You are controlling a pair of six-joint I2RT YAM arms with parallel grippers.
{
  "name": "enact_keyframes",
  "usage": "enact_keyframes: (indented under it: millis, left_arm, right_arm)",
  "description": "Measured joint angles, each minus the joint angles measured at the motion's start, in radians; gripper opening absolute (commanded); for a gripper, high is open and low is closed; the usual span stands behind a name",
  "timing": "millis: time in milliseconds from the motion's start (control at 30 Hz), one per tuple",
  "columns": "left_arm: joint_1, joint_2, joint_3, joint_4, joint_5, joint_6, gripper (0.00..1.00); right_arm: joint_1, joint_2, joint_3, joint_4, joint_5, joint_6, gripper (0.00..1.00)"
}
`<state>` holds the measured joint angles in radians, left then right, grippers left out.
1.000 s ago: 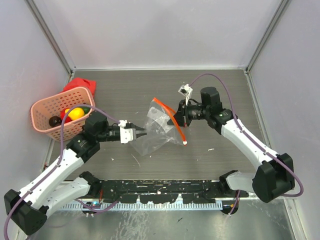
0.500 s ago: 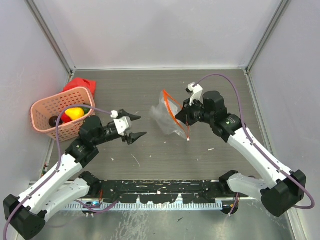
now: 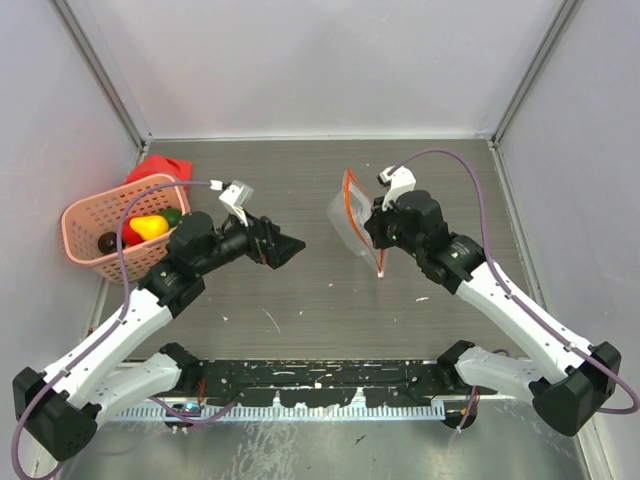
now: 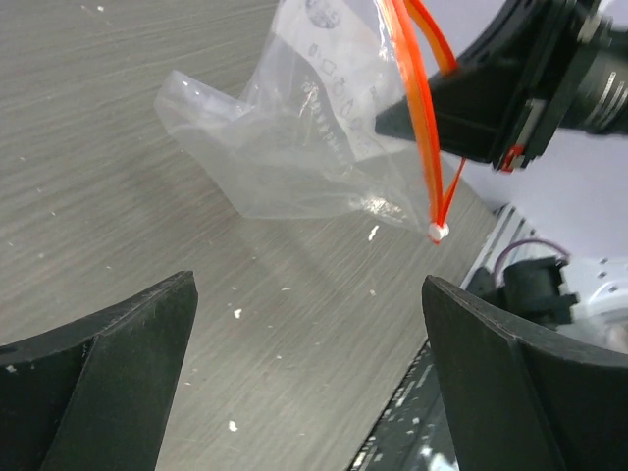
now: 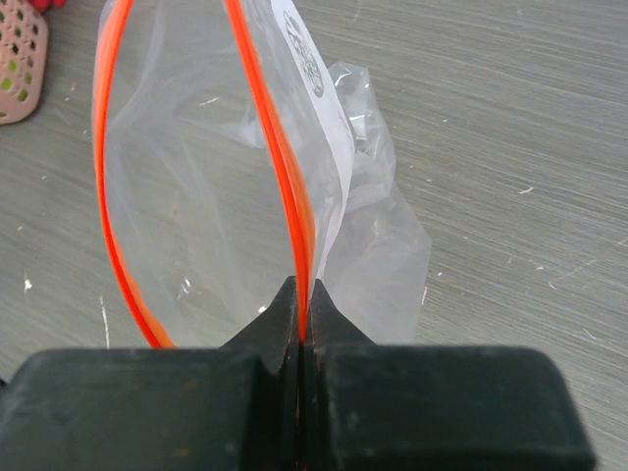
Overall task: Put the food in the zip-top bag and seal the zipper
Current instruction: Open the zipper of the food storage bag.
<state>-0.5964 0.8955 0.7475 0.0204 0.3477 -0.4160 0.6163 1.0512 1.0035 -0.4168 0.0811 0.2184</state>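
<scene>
The zip-top bag [image 3: 343, 216] hangs clear and crinkly from my right gripper [image 3: 370, 229], its lower part free of the table. That gripper [image 5: 302, 294] is shut on one side of the zipper [image 5: 278, 147], the orange strip; the other side [image 5: 106, 177] bows away, so the mouth gapes. The zipper's whitish tip [image 4: 439, 232] dangles low. My left gripper [image 3: 285, 246] stands wide open and holds nothing, left of the bag and apart from it; its fingers [image 4: 108, 373] frame bare table. The food [image 3: 148, 227], yellow, green, red and dark pieces, lies in the pink basket [image 3: 92, 215] at far left.
A red object [image 3: 160, 168] sits behind the basket by the left wall. The basket's edge [image 5: 20, 59] shows in the right wrist view. Grey walls close in the table on three sides; a black rail [image 3: 320, 380] runs along the near edge.
My left gripper opened wide and shifted slightly toward the far side. The right gripper carried the bag up and to the right, turning its strip more upright.
</scene>
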Motion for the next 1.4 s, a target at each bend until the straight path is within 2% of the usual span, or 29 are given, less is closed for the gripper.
enact_keyframes:
  millis: [333,367,467,533,667,933,1167,1400]
  left_arm:
    - [0.000,0.103,0.228,-0.181,0.008,-0.239,1.00]
    - [0.000,0.118,0.238,-0.186,0.008,-0.270,0.98]
    - [0.000,0.148,0.227,-0.188,0.012,-0.364,0.96]
    - [-0.001,0.155,0.207,-0.186,0.011,-0.429,1.00]
    - [-0.018,0.159,0.185,-0.186,-0.017,-0.517,1.00]
    - [-0.100,0.167,0.182,-0.198,-0.175,-0.565,0.92]
    - [-0.169,0.230,0.163,-0.219,-0.352,-0.566,0.88]
    - [-0.211,0.281,0.169,-0.304,-0.538,-0.488,0.68]
  right_arm:
    - [0.173,0.011,0.001,0.022,0.281,0.068,0.01]
    - [0.198,0.019,0.002,0.029,0.311,0.073,0.01]
    - [0.269,0.054,0.002,0.050,0.404,0.084,0.01]
    - [0.314,0.082,0.002,0.062,0.463,0.093,0.01]
    - [0.379,0.123,0.002,0.097,0.550,0.109,0.01]
    - [0.442,0.174,0.002,0.178,0.646,0.137,0.01]
    - [0.455,0.225,0.002,0.203,0.659,0.159,0.01]
    - [0.458,0.246,0.002,0.200,0.663,0.184,0.01]
